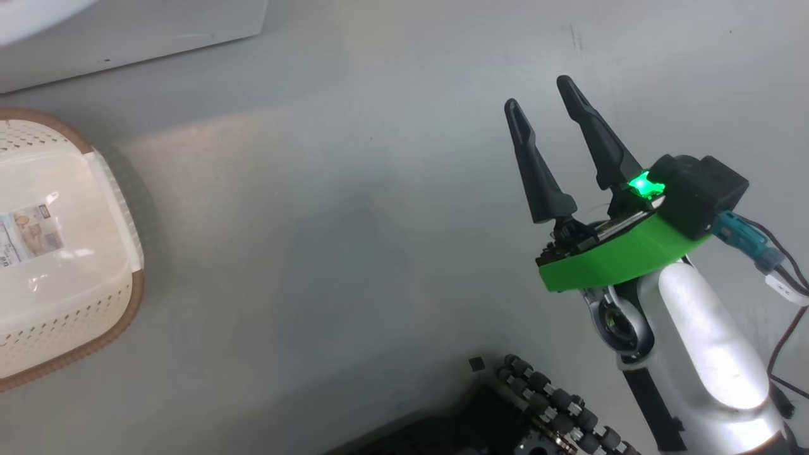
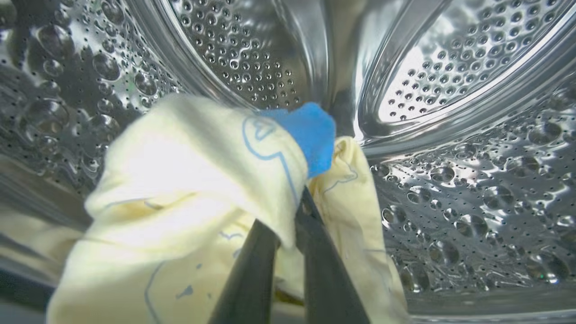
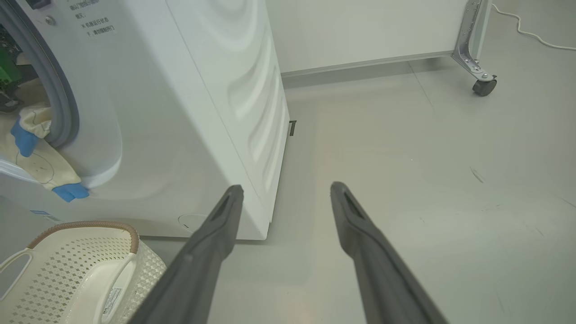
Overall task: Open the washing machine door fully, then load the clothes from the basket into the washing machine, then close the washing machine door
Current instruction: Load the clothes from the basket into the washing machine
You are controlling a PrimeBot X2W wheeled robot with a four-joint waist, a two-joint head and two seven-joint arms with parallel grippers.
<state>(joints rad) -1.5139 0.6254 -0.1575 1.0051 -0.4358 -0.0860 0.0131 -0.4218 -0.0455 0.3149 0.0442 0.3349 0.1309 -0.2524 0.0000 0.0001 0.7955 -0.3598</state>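
Our right gripper [image 1: 538,92] hovers over open grey floor [image 1: 354,208], its 2 fingers [image 1: 537,177] apart. Our left gripper [image 2: 294,211], tips hidden, is clamped on the soft cream clothes [image 2: 189,180] inside the dimpled steel drum [image 2: 450,58]; some fabric drapes over the washing machine [image 3: 189,112] mouth. The perforated basket [image 1: 136,287] is cut off at left.

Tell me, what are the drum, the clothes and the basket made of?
Drum: looks like steel, shiny and mirror-like, punched with little holes.
Clothes: soft cloth, maybe cotton, matte cream-yellow with blue lines; it folds and droops.
Basket: likely plastic, smooth cream with neat moulded holes. Its brown rim looks woven but may be plastic too.
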